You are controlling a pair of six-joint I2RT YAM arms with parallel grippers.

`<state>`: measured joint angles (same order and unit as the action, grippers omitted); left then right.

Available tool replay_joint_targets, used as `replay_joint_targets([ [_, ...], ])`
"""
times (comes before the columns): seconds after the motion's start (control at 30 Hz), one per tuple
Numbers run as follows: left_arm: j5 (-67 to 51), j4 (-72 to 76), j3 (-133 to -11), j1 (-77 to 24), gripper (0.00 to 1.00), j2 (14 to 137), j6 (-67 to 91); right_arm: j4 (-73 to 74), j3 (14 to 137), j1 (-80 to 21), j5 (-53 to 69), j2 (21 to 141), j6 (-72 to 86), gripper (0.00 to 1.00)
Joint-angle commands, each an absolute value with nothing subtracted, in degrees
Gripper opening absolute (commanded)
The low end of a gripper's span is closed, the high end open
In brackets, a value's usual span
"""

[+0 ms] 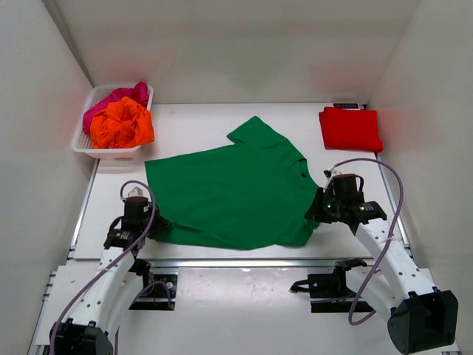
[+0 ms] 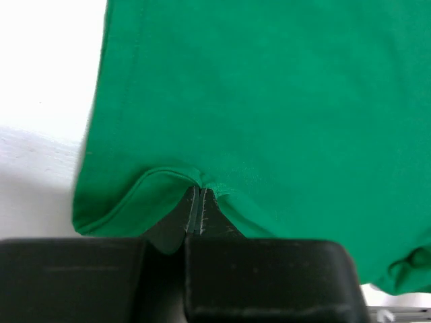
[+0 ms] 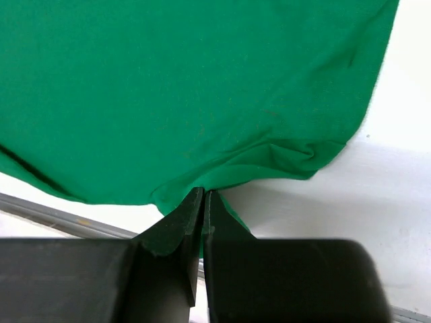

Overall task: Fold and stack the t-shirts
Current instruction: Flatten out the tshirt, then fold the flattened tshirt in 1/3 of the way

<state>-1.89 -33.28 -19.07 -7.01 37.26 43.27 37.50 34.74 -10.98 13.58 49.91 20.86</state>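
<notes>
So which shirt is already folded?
The red shirt, far right; the green shirt lies spread, orange shirt and pink shirt are bunched in the basket.

White table [image 1: 194,126] under green t-shirt [image 1: 229,196], folded red shirt [image 1: 350,128], basket [image 1: 111,154]

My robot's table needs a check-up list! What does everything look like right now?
Surface: white table.
Job's things: green t-shirt spread flat; folded red t-shirt far right; orange shirt and pink shirt bunched in white basket far left.
Clutter: small dark object behind red t-shirt, too small to identify.
Grippers: left gripper and right gripper, fingers shut on green t-shirt's near edge.
Cables: purple cables loop over both arms.
Surroundings: white walls.
</notes>
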Motion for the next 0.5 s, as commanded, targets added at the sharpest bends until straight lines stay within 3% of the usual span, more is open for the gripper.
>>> replay_joint_targets([
  [0.0, 1.41, -33.57, -17.93, -7.12, 0.0, 34.54, 46.84, 35.86, 36.2, -8.97, 15.82, 52.72, 17.85, 0.0],
  [0.47, 6.5, -36.47, -18.37, -8.08, 0.0, 28.4, 50.35, 24.61, 49.83, -7.56, 18.54, 73.29, 13.62, 0.0],
])
